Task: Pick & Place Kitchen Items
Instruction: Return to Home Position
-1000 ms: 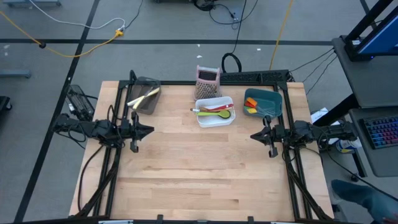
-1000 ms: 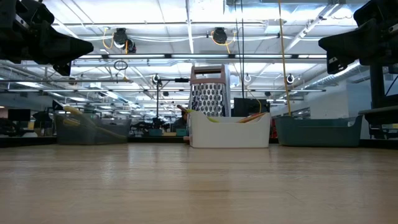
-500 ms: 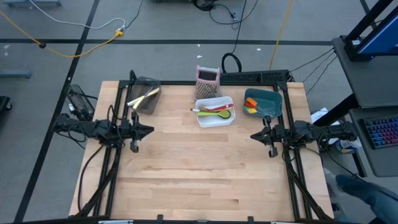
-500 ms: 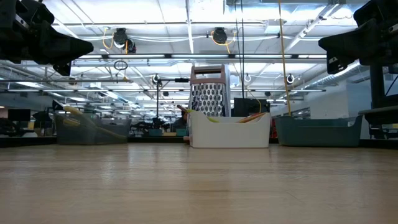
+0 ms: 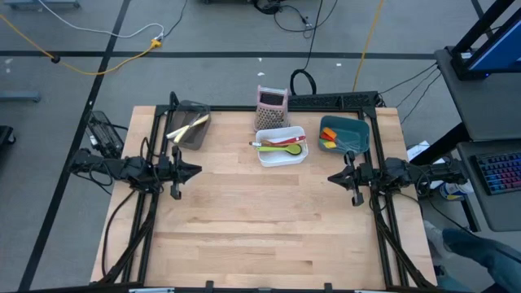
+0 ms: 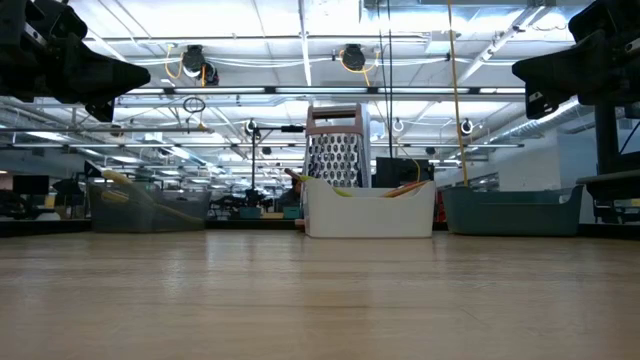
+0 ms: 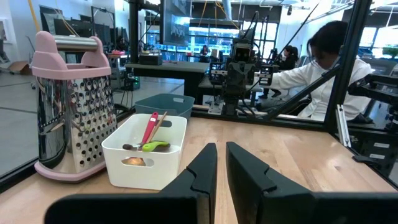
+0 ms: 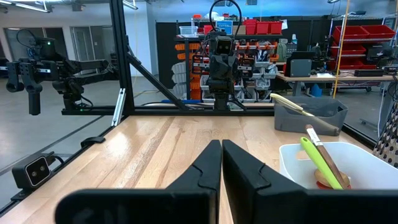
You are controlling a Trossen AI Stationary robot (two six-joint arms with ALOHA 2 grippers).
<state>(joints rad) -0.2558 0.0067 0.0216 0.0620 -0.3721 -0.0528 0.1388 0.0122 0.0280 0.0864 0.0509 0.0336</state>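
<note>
The kitchen items lie in three bins at the table's far side. A green spoon, a red utensil and a wooden one are in the white bin. A cream-handled knife is in the dark see-through bin. Orange and red spatula heads are in the teal bin. My left gripper hovers level at the table's left edge, its fingers together but for a thin slit. My right gripper hovers level at the right edge, shut. Neither holds anything.
A pink-and-silver box grater stands upright just behind the white bin. A black frame runs along the table's left, right and far edges. A person sits beyond the right side. Bare wood spans the middle and near part.
</note>
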